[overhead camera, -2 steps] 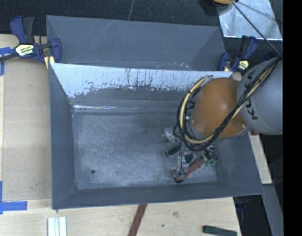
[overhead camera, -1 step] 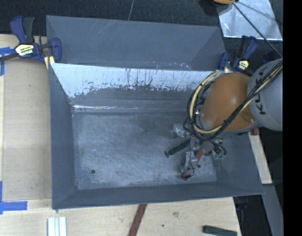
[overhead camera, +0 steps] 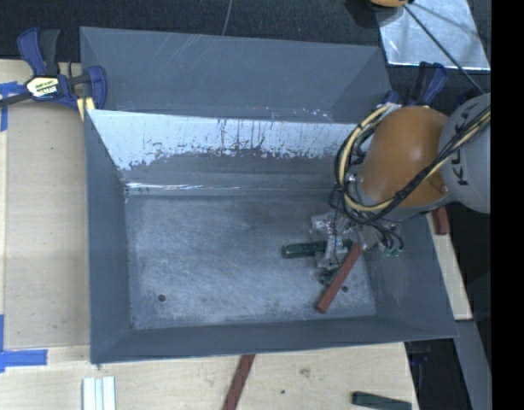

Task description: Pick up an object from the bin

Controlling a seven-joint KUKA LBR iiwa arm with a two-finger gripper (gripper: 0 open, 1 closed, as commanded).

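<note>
The arm's white casing (overhead camera: pixel 472 167) bears letters beginning "KU"; the gripper (overhead camera: pixel 334 246) sits low over the upper end of a red-brown stick (overhead camera: pixel 337 282); clenched or released, I cannot tell; a dark bar (overhead camera: pixel 299 249) lies just left of that end.

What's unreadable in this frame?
1. Whether the gripper holds anything: wrist cables crowd it, camera view.
2. Upper end of the reddish-brown stick: under the gripper.
3. Kind of the dark object beside it: too small, right end hidden.
4. The dark speck, floor left: too small.
</note>
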